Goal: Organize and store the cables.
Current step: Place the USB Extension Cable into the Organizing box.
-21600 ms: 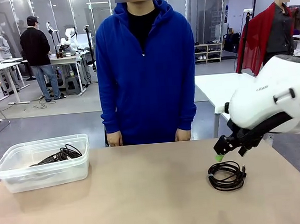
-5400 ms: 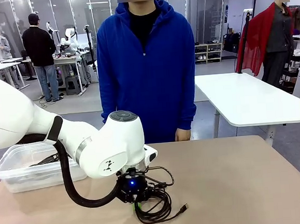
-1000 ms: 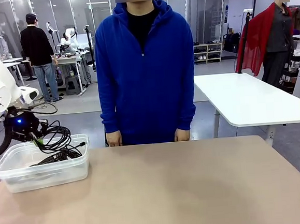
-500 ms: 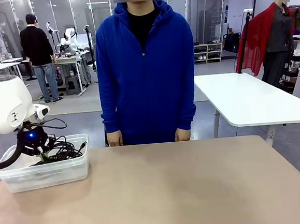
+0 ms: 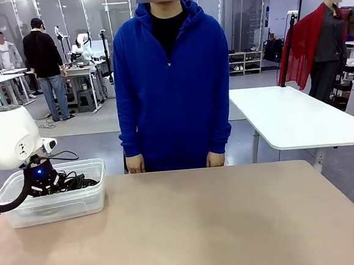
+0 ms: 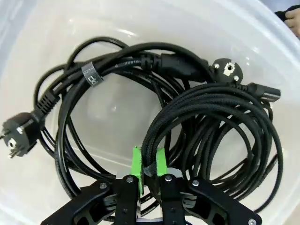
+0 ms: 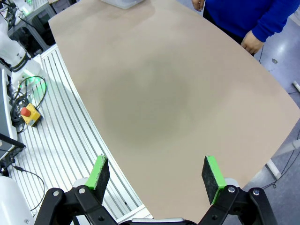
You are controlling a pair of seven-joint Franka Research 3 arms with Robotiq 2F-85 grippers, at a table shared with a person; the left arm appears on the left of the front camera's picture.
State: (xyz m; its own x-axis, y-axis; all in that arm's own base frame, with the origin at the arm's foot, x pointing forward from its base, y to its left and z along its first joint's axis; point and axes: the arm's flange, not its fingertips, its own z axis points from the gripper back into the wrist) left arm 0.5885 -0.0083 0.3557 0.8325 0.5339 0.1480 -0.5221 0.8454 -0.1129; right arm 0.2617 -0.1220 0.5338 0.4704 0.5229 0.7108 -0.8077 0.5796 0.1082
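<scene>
Front view takes in the tabletop [image 5: 221,227], with a person in a blue hoodie [image 5: 171,77] standing at its far edge, both hands hanging by the rim. At 9 o'clock on the tabletop sits a clear plastic bin [image 5: 54,206], and the left arm's white wrist hangs over it with its gripper lowered inside.

Left wrist view looks straight down into the bin [image 6: 28,42]. Two power cables [image 6: 112,65] lie coiled on its floor, one plug at 9 o'clock and another at 1 o'clock. On top of them, toward 4 o'clock, rests a braided cable coil [image 6: 211,122]. The left gripper [image 6: 148,164] has its green pads close together around a few strands of that braided coil at 6 o'clock, pinching them, though the hold looks slack.

Right wrist view shows the right gripper [image 7: 157,176] spread wide, holding nothing, high above bare tabletop.

The step in hand seems to be letting the braided coil go. Doing it well means parting the pads fully while low in the bin, then lifting straight up so no loop snags a pad and rides out.

Hard to judge: whether the pads grip or merely bracket the strands, and where the braided coil's plug ends lie. The bin's near wall is cut off below.
</scene>
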